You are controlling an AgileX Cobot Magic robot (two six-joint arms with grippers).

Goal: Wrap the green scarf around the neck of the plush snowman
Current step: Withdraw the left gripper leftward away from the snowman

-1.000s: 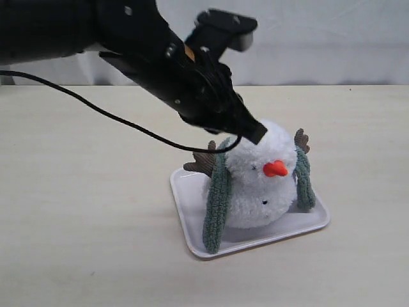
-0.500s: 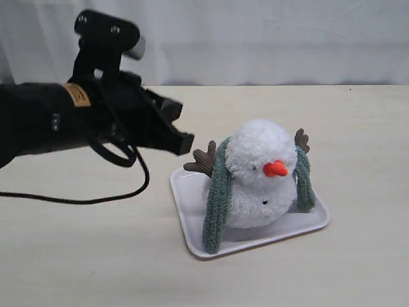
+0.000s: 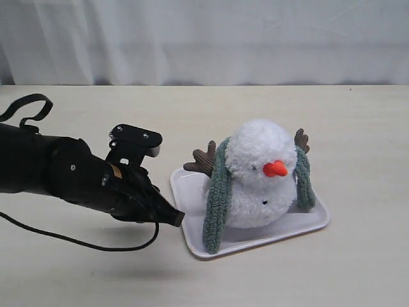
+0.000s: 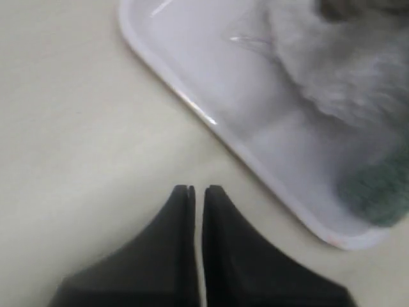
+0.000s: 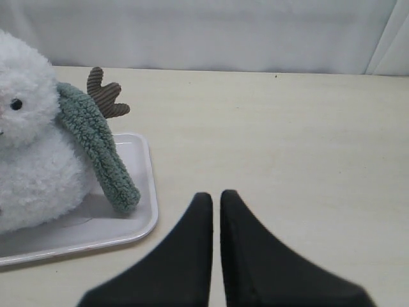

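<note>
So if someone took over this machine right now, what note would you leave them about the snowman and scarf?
Left tool: shut, empty, low beside the white tray.
Right tool: shut, empty, over the table, off the tray's other side.
Plush snowman sits on the tray. The green scarf passes behind it out of sight, one end hanging down each side of the front.
Done: scarf draped.
Left: probably nothing.

Fluffy white plush snowman (image 3: 259, 182), fuzzy knitted green scarf (image 3: 217, 201), glossy smooth plastic tray (image 3: 185, 192)
</note>
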